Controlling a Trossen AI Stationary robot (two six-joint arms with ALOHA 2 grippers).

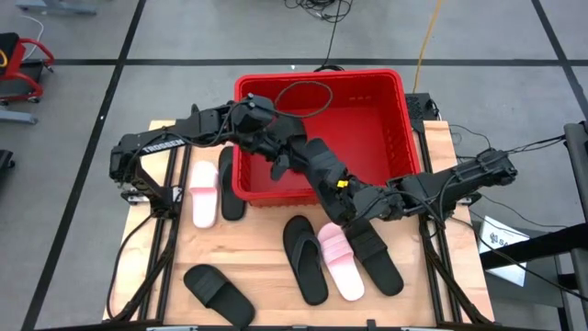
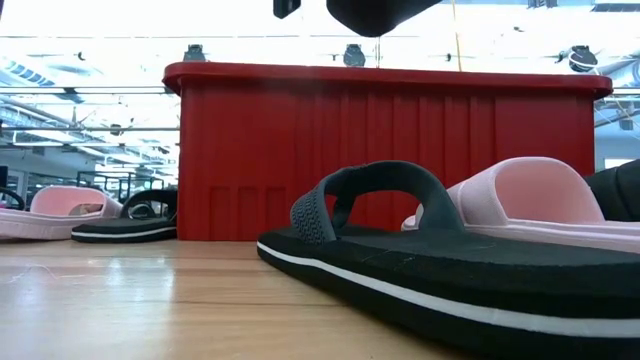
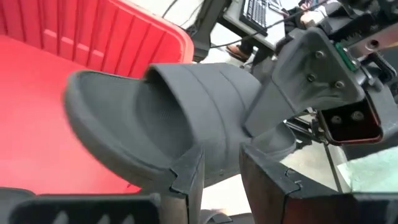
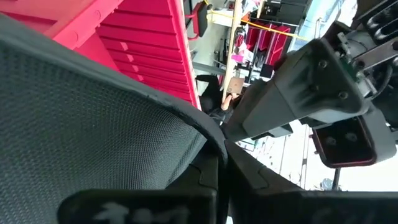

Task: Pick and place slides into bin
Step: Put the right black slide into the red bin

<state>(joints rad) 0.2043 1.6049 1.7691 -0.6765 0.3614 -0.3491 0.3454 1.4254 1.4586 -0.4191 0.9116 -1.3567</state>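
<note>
Here, both arms meet over the front edge of the bright red rectangular plastic crate (image 1: pixel 367 92), which stands at the back of the pale wooden bench (image 1: pixel 266 267). A matte black rubber slide with a wide strap (image 1: pixel 322 165) hangs between them above the crate's front wall, partly over the red floor. The left gripper (image 3: pixel 221 174) has its jaws partly open just short of this slide, and the right gripper (image 4: pixel 221 168) has its jaws closed tight on the slide's textured sole edge.

On the bench to the crate's left lie a pale pink slide (image 1: pixel 203 193) and a black one (image 1: pixel 230 184) side by side. In front of the crate lie a black thong sandal (image 1: pixel 305 257), a second pale pink slide (image 1: pixel 340 262) and another black slide (image 1: pixel 377 257), close together. One more black slide (image 1: pixel 218 294) lies apart near the bench's front edge.
</note>
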